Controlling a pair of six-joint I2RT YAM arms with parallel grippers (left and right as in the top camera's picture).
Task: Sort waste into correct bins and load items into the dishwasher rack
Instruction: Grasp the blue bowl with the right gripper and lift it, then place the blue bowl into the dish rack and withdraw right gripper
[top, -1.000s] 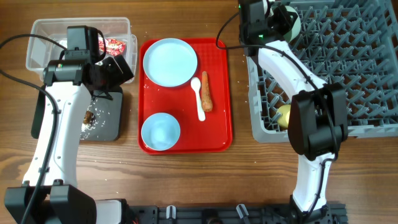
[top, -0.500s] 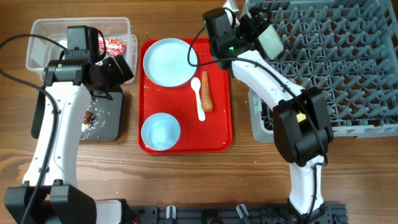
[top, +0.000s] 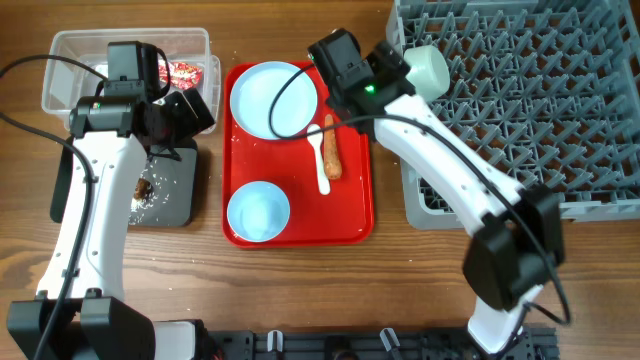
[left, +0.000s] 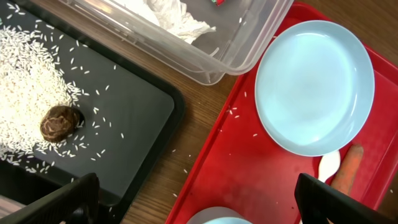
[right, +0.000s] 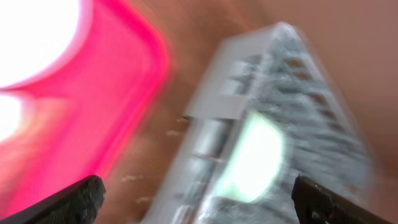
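On the red tray (top: 352, 205) lie the pale blue plate (top: 272, 98), a pale bowl (top: 258, 212), the white spoon (top: 321, 165) and the carrot (top: 331, 150). My right gripper (top: 395, 68) stands open at the left edge of the dishwasher rack (top: 530, 110), right beside a second pale bowl (top: 428, 68) that lies in the rack. The right wrist view is blurred and shows this bowl (right: 255, 158) ahead of the open gripper (right: 199, 202). My left gripper (top: 195, 108) hangs open and empty between the bins; in its wrist view it (left: 202, 208) is above the tray's edge.
The clear tub (top: 70, 50) holds the red wrapper (top: 185, 72) and white paper (left: 168, 15). The black tub (left: 124, 112) holds rice (left: 31, 74) and a brown lump (left: 59, 121). Bare wood lies in front of the tray and tubs.
My right arm swung left from the rack's far corner toward the tray and its jaws opened. The pale bowl now lies at the rack's left edge. The left arm stayed still.
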